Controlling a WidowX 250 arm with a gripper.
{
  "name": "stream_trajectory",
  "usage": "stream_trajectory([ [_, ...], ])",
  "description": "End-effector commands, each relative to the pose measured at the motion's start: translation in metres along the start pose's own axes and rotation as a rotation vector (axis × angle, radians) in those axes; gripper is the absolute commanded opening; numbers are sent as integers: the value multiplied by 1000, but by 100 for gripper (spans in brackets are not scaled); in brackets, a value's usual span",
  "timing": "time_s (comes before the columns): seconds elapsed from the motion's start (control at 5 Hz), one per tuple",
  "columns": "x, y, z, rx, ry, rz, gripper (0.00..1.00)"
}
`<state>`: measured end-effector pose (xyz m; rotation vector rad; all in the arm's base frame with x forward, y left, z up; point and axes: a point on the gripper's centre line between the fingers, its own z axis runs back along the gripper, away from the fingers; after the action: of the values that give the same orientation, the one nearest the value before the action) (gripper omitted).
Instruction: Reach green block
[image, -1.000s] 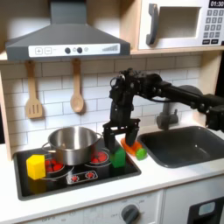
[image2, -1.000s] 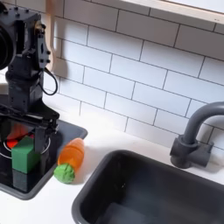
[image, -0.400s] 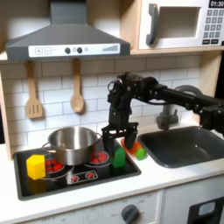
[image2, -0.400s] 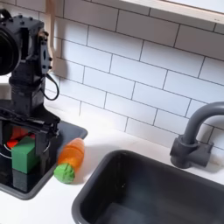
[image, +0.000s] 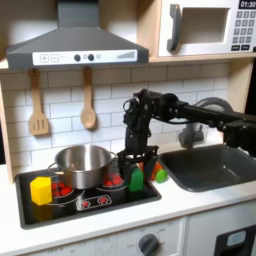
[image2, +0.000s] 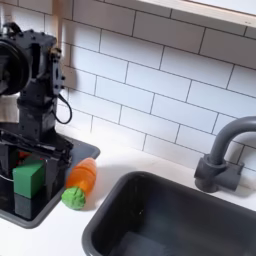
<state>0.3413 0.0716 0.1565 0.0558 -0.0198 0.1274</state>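
The green block (image: 137, 183) stands on the right part of the black toy stovetop (image: 100, 200). My gripper (image: 136, 167) hangs directly over it, open, with one finger on each side of the block's top. In the second exterior view the green block (image2: 28, 182) sits between the black fingers of the gripper (image2: 33, 162), whose jaws stand apart. I cannot tell whether the fingers touch the block.
A steel pot (image: 83, 163) and a yellow block (image: 40, 190) sit on the stovetop's left. An orange carrot toy (image2: 78, 182) lies just right of the green block in both exterior views. A sink (image: 215, 166) with a faucet (image2: 222, 160) lies further right.
The gripper has come down in the first exterior view, so its open fingers now straddle the green block. Nothing else moved.
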Motion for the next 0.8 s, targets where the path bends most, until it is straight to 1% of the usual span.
stream_trajectory([
  [0.0, 5, 0, -15, -5, -28, 4, 100],
  [0.2, 4, -1, -25, -4, -12, -4, 100],
  [0.4, 2, -2, -26, -5, -15, -7, 100],
  [0.6, 1, -2, -26, -21, -11, -10, 100],
])
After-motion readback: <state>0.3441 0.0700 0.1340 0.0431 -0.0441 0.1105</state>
